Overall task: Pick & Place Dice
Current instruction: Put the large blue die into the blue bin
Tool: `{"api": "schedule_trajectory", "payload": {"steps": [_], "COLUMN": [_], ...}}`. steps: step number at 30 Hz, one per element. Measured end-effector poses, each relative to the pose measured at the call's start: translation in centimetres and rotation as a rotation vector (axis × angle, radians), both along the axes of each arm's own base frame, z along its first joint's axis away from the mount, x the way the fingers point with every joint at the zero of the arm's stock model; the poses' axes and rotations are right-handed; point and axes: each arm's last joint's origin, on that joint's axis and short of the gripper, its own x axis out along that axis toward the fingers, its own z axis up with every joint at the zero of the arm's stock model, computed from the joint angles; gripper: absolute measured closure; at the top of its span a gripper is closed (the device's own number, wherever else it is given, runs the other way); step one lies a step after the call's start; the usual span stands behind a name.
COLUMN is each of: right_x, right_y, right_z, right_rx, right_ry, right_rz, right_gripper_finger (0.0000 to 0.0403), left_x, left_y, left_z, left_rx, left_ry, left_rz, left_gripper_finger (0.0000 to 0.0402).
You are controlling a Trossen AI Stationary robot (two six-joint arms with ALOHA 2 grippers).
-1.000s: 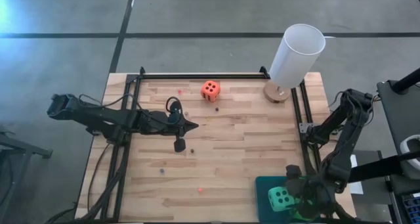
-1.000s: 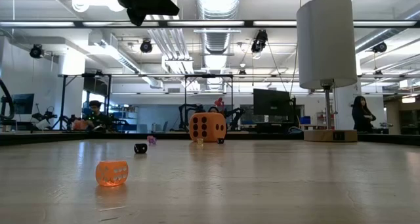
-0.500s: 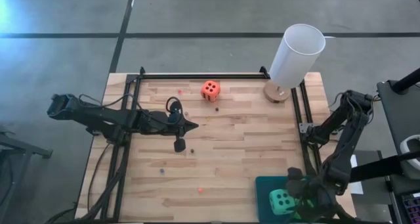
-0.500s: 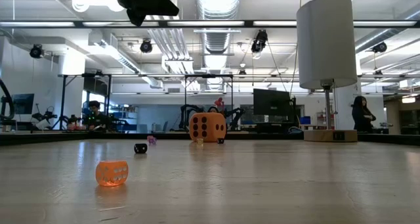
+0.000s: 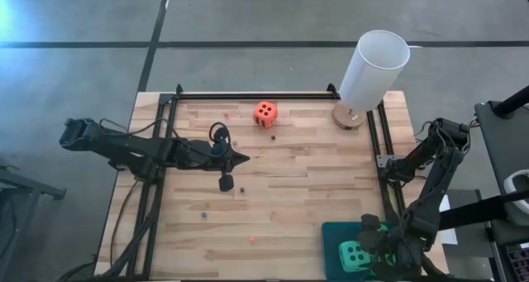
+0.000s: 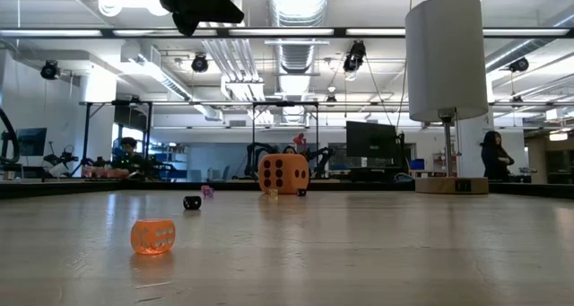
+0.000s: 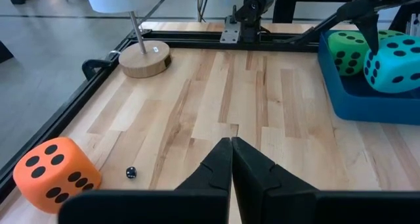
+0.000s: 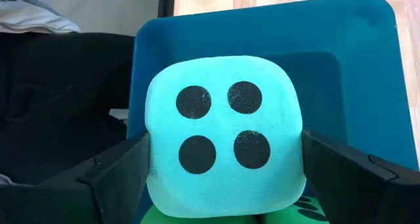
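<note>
— So, from overhead, what worries you?

— My right pincer hangs over the blue plastic tray at the table's near right corner, with the soft turquoise cube with dark pips between my fingers. If I let go off-centre, I judge it could bounce off what already lies in the tray and roll over the rim. The orange-red soft cube sits far from the tray, near the back rail, beside the tall white cylinder on its wooden foot.

— And level with the table?

— Only the orange-red cube shows, well beyond a small translucent orange die. The tray is out of sight there.

— Your left arm's camera?

— My left pincer is shut on nothing, fingers pressed together, waiting over bare wood mid-table, well apart from the tray. In the tray bright green soft cubes sit beside and behind the turquoise one. That is the risk: soft cubes, easy to bounce off.

— The right wrist?

— My jaws stand wide, both dark fingers pressed flat on the turquoise cube's sides, gripping it. Green cubes show beside it, inside the tray.
</note>
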Motion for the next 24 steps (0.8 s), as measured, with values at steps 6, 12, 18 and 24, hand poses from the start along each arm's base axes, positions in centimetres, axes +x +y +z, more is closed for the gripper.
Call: {"api": "schedule_trajectory", "payload": {"steps": [6, 12, 18, 24], "right_x": [-0.01, 0.01, 0.01, 0.01], "right_y": [0.02, 0.05, 0.05, 0.05], "right_z": [0.03, 0.05, 0.06, 0.05], "right_rx": [0.003, 0.007, 0.003, -0.007], "right_ry": [0.001, -0.001, -0.003, -0.008], "right_rz": [-0.002, -0.002, 0.005, 0.02], "right_gripper_finger": [0.0048, 0.0048, 0.0048, 0.0048], "left_x": [0.0, 0.0, 0.0, 0.0], "left_y": [-0.01, -0.01, -0.01, -0.01], "left_z": [0.01, 0.01, 0.02, 0.03], "left_rx": [0.0, 0.0, 0.0, -0.001], "left_ry": [0.0, -0.001, -0.002, -0.002], "left_rz": [0.0, 0.0, 0.0, 0.0], "left_gripper_finger": [0.0387, 0.0387, 0.0387, 0.0387]}}
